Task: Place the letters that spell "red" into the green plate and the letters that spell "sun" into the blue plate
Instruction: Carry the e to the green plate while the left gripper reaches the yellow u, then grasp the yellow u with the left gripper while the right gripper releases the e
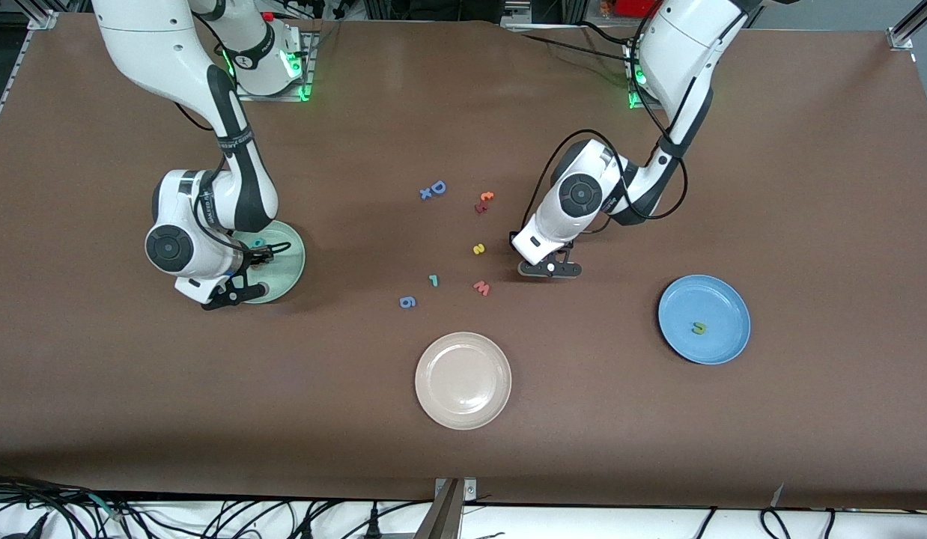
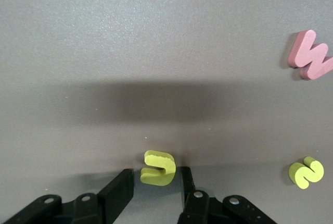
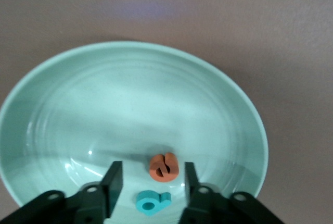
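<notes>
Brown desk [image 1: 808,187], letters loose around the beige plate [image 1: 463,380]. Left gripper [image 2: 155,185] sits low over the desk, farther from the camera than that plate, jaws still apart around a yellow letter [image 2: 158,168] lying flat right between them; looks like the u or n, can't tell. Closing should catch it. Yellow 2 [image 2: 306,172] is close by. Right gripper [image 3: 151,182] is over the green plate [image 3: 62,94], jaws open, e [image 3: 164,166] and d [image 3: 152,202] lying in it. Blue plate [image 1: 704,319] has one letter. The r [image 1: 433,281] is left.
</notes>
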Robot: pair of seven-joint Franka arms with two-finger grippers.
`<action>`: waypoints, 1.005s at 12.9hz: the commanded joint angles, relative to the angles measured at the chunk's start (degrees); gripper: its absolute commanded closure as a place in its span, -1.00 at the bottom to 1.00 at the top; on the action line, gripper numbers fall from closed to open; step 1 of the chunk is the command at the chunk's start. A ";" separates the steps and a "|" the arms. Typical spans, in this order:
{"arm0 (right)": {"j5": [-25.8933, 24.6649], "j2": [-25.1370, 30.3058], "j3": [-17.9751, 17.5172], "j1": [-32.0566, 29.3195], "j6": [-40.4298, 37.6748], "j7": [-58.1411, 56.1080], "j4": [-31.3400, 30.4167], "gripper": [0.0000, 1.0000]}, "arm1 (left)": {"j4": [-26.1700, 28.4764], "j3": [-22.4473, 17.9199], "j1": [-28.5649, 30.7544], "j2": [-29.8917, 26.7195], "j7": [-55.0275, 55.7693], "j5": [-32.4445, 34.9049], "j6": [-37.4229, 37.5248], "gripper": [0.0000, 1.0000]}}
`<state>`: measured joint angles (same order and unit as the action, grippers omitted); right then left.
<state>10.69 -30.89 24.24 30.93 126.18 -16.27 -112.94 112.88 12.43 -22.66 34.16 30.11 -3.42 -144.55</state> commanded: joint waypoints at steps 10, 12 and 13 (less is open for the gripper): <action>13.57 -1.45 -7.01 7.99 -1.75 27.66 11.33 -0.86 | -0.12 -1.97 -0.81 1.61 -0.93 1.49 -3.29 0.17; 13.57 -3.81 -7.10 11.60 2.21 35.31 13.17 -0.83 | -0.56 -2.41 -0.81 1.61 -1.02 1.49 -3.29 0.19; 13.13 -5.65 -7.10 13.87 3.45 38.74 14.49 -0.77 | -0.56 -2.41 -0.81 1.61 -1.02 1.49 -3.29 0.22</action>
<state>22.99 -32.67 16.59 41.26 127.74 16.87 -101.99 112.98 11.55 -22.91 34.22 29.90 -3.34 -146.33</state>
